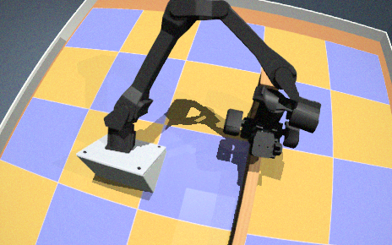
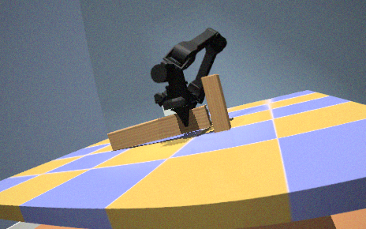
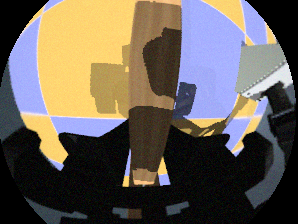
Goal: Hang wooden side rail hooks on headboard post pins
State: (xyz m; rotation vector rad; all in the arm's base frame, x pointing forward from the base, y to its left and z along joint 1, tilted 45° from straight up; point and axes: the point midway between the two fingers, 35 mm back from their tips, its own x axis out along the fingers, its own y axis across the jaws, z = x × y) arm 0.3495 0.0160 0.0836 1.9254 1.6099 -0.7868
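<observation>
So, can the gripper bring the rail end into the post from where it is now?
Probably yes. The gripper is shut on the rail close to the post, and nothing stands between them.

Table (image 1: 215,80) showing yellow-and-lavender checks, orange border. Rail (image 2: 158,128) and post (image 2: 216,103) showing tan wood grain. Arm (image 1: 148,76) showing black; base (image 1: 149,171) showing pale grey.
</observation>
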